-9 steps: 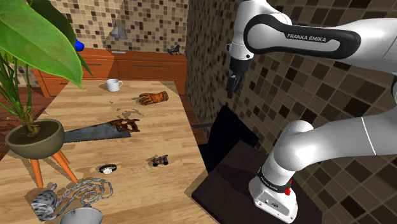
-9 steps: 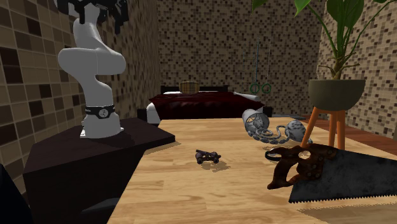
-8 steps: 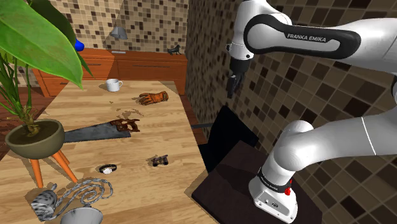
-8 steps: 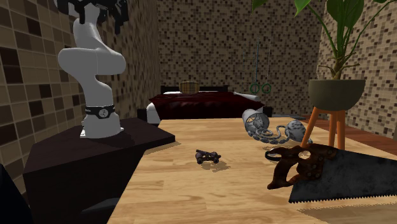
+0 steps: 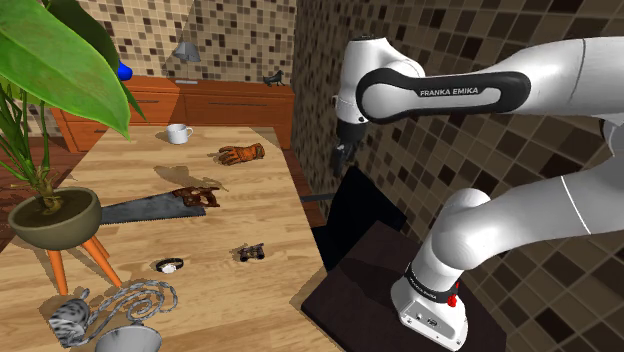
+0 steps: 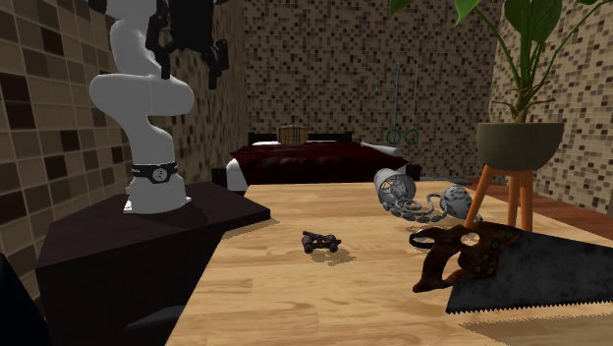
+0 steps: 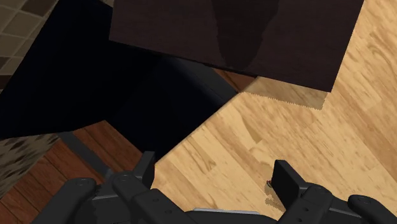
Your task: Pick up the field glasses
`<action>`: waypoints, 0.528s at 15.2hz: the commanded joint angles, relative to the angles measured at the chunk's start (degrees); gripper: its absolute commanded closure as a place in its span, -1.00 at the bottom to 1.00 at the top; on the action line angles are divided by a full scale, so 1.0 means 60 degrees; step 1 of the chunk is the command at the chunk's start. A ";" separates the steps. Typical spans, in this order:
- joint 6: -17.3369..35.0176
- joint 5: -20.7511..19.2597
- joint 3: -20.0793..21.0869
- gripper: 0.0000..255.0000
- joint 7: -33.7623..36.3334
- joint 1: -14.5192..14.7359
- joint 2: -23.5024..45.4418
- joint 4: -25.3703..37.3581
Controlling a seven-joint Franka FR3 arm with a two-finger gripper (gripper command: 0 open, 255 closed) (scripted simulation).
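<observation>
Though wide open, pincer [image 5: 339, 160] high by the table [image 5: 270, 200] edge, field glasses [image 5: 250, 252] well apart on it.

Shoulder view, wooden table [image 5: 275, 215]. Saw [image 5: 165, 205]: lies flat, handle rusty. Glove [image 5: 242, 154]: beyond the saw, apart from it. Mug [image 5: 179, 133]: farther beyond, upright. Potted plant [image 5: 55, 218]: at the saw's blade end. Watch [image 5: 170, 265], chain [image 5: 140, 298]: nearer than the saw.

Looks like a home, bedroom side: brown mosaic-tiled walls [image 5: 230, 40] all round, wooden drawer cabinets [image 5: 220, 105] along the far wall, reddish plank floor [image 7: 32, 178], plus a white mug [image 5: 179, 133] and potted plant [image 5: 55, 218] on the wooden tabletop [image 5: 270, 215].
</observation>
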 commanded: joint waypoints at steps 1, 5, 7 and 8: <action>0.0729 0.0107 0.0247 -1.00 0.0296 0.0087 0.0454 -0.0184; 0.2139 0.0237 0.0765 -1.00 0.0911 0.0234 0.1446 -0.0475; 0.2844 0.0243 0.1038 -1.00 0.1241 0.0272 0.2036 -0.0529; 0.3193 0.0226 0.1177 -1.00 0.1414 0.0281 0.2353 -0.0532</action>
